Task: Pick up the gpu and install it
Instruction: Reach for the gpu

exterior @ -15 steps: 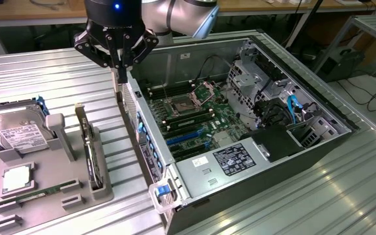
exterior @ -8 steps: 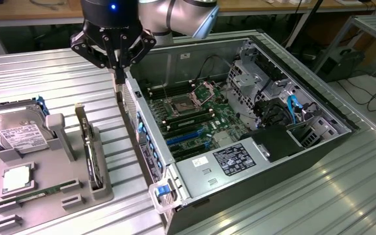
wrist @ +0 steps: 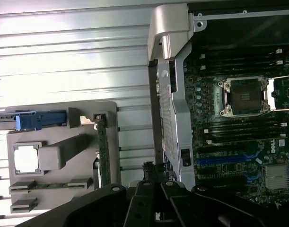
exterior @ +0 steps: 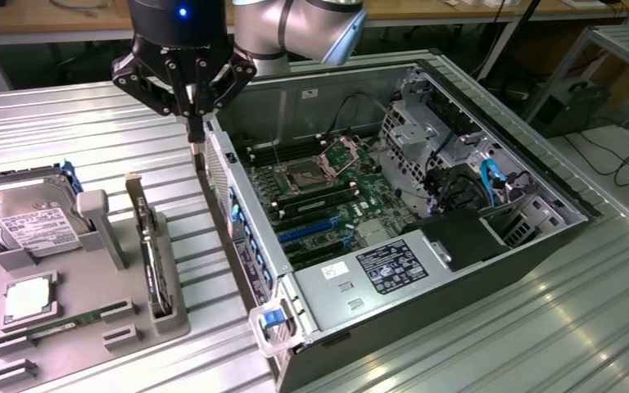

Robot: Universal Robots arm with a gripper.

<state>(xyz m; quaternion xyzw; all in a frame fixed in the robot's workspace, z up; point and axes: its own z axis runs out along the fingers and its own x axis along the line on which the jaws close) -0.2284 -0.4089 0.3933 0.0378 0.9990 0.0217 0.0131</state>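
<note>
The gpu (exterior: pixel 153 262) stands edge-on as a thin dark strip in a slot of the grey holder (exterior: pixel 85 352) on the table, at the exterior view's left. In the wrist view the gpu (wrist: pixel 104 151) runs along the holder's (wrist: pixel 64 118) edge. My gripper (exterior: pixel 196 135) hangs shut and holds nothing. It sits above the table beside the rear wall of the open computer case (exterior: pixel 326 295), beyond the gpu's far end and apart from it. The gripper's fingertips (wrist: pixel 150 169) show close to the case wall (wrist: pixel 168 109).
The holder also carries a silver hard drive (exterior: pixel 30 221), a square processor (exterior: pixel 29 299) and a green memory stick (exterior: pixel 63 327). Inside the case lie the motherboard with its blue slots (exterior: pixel 309 229) and the open processor socket (exterior: pixel 298 176). Ribbed metal table (exterior: pixel 96 131) surrounds everything.
</note>
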